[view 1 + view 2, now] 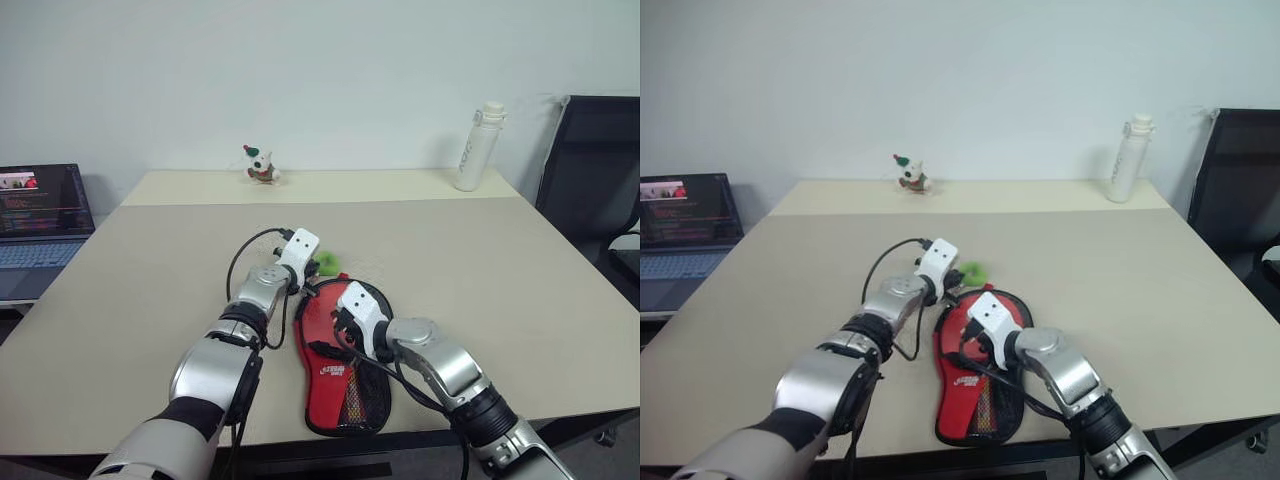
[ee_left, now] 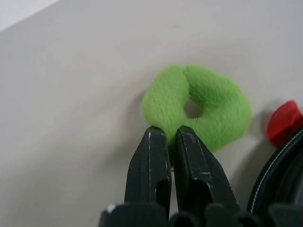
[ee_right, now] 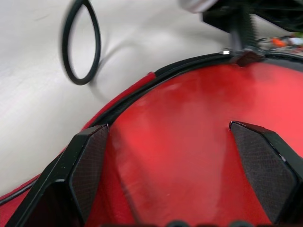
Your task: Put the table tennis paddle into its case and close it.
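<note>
Left gripper (image 2: pixel 172 137) is sitting pinched together, its tips touching 1 green plush ring (image 2: pixel 199 106) at the case's 12 o'clock edge. Right gripper (image 3: pixel 168 156) is hanging spread wide over 1 red case (image 1: pixel 345 385), gripping nothing. The case is lying flat at the table's (image 1: pixel 120 290) 6 o'clock edge.

The case (image 1: pixel 343 375) is red cloth with black mesh and black edging; the green ring (image 2: pixel 199 106) looks soft and fuzzy; the table (image 1: pixel 480 270) is smooth matt beige
</note>
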Controlling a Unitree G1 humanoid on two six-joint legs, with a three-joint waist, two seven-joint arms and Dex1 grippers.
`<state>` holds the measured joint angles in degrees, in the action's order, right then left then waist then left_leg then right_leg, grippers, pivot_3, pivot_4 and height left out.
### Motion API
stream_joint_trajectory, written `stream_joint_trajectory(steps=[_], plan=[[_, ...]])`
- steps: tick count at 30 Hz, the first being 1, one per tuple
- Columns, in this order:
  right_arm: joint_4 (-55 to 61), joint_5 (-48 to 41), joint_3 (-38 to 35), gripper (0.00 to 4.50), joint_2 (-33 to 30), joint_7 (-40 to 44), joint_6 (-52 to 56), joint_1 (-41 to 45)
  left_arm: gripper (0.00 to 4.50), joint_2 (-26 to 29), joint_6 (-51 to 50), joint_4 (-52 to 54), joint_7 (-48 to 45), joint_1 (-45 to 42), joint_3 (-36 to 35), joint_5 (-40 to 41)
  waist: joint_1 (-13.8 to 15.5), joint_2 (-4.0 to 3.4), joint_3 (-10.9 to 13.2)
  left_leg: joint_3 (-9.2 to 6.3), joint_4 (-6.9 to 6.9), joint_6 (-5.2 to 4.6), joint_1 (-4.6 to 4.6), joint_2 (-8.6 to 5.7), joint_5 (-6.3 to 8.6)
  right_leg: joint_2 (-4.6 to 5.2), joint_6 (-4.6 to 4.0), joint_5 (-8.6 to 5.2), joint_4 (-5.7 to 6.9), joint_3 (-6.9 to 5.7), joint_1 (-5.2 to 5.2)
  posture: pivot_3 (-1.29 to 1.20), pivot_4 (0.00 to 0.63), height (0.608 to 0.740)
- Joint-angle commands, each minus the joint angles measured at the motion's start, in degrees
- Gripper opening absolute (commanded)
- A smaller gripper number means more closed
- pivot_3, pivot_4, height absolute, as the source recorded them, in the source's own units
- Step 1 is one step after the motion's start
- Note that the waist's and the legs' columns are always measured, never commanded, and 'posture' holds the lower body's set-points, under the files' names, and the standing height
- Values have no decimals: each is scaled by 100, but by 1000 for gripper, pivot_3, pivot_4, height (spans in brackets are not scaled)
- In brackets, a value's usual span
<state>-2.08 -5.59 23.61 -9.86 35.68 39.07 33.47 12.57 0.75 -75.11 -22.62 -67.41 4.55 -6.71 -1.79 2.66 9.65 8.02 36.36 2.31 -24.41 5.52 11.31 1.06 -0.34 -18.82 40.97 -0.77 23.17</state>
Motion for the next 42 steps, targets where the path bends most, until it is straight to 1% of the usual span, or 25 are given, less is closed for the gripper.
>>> stream_joint_trajectory(steps=[1,9,17,24,29,33,34,36,39,42], plan=[[-201,61,287,4500,-65,100,429,-311,17,-182,365,12,68,-343,25,-145,1,0,-1,-1,0,0,0,0,0,0,0,0,0,-1,-1,0,150,740],[-11,93,398,4500,-95,86,574,-535,17,-626,731,-48,-294,-631,43,-307,0,2,-10,-3,5,0,0,-3,0,-2,1,0,2,-4,-3,0,150,740],[11,118,400,4500,-40,34,594,-611,17,-936,811,-78,-333,-740,159,-514,6,3,-14,-7,7,0,0,-5,0,-3,1,-1,3,-5,-7,0,150,740],[-39,131,387,4500,-29,14,551,-600,17,-1081,841,-60,-468,-737,148,-520,6,3,-16,-8,9,0,0,-6,0,-3,1,-1,3,-6,-8,0,150,740],[-135,123,357,4500,19,9,526,-514,17,-1085,814,-10,-940,-595,113,-440,1,2,-17,-8,11,0,1,-5,0,-4,1,-1,6,-6,-8,0,150,740],[-199,114,327,4500,47,20,502,-445,1247,-988,743,18,-876,-566,-19,-352,-3,2,-23,-9,22,0,2,-2,0,-5,1,-1,14,-6,-9,0,150,740],[-219,111,316,4500,62,20,499,-414,1722,-930,759,29,-794,-549,-18,-372,-5,2,-24,-10,26,0,2,-2,0,-5,1,-1,16,-5,-11,0,150,740],[-279,108,285,4500,94,19,486,-351,2303,-785,800,56,-660,-509,43,-467,-30,0,-29,-9,29,-1,3,-1,1,-5,6,-3,18,-3,-12,0,150,740],[-331,93,224,4500,127,3,489,-293,3333,-501,765,120,-738,-455,34,-454,-56,-2,-32,-10,29,-1,6,3,1,-6,6,-3,22,-1,-12,0,150,740],[-309,75,159,4500,145,-8,521,-256,3333,-102,806,252,-754,-418,-65,-363,-66,-2,-33,-9,29,-1,6,4,1,-7,5,-3,23,0,-11,0,150,740]])
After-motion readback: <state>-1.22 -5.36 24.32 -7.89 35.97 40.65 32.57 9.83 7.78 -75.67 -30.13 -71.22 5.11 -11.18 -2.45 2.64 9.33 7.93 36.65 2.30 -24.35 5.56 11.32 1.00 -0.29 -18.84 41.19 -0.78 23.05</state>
